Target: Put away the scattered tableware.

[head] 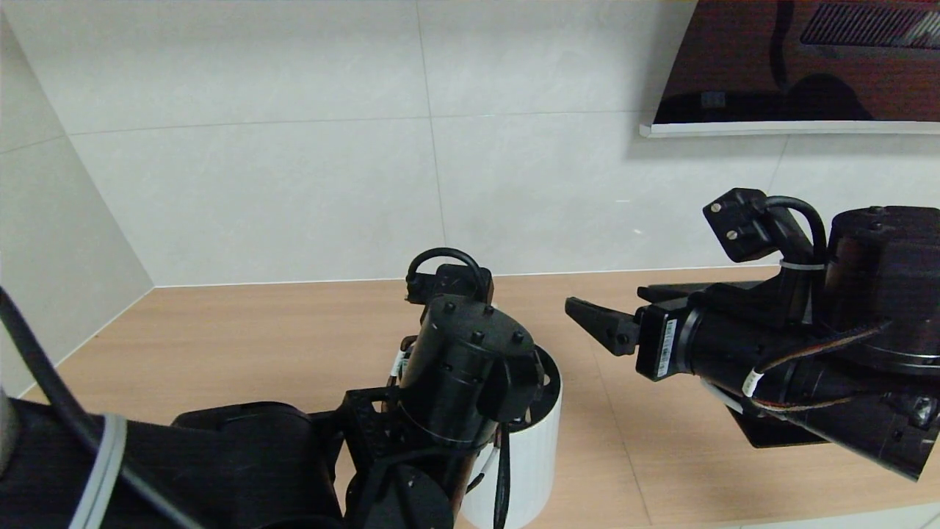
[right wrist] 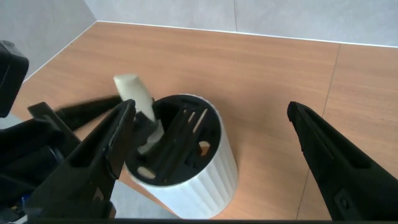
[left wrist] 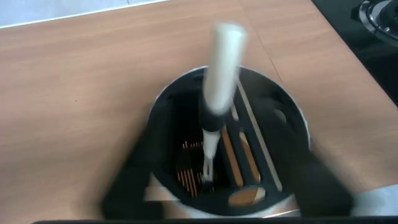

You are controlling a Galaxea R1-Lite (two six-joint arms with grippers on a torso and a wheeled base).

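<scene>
A white cylindrical utensil holder [head: 530,450] with a black slotted insert stands on the wooden counter [head: 257,345]. A utensil with a white handle [left wrist: 222,65] and a dark neck stands tilted in one slot, handle up; it is also seen from the right wrist [right wrist: 135,94]. The wooden counter shows through thin slots inside. My left gripper [left wrist: 227,186] hangs right over the holder [left wrist: 292,118], open, its blurred fingers wide on either side and clear of the handle. My right gripper [head: 611,310] hovers to the right of the holder [right wrist: 205,168], open and empty.
A black cooktop [left wrist: 373,25] is set into the counter at the right, partly under my right arm [head: 778,437]. A dark range hood [head: 800,66] hangs on the tiled wall above it. Bare counter stretches left and behind the holder.
</scene>
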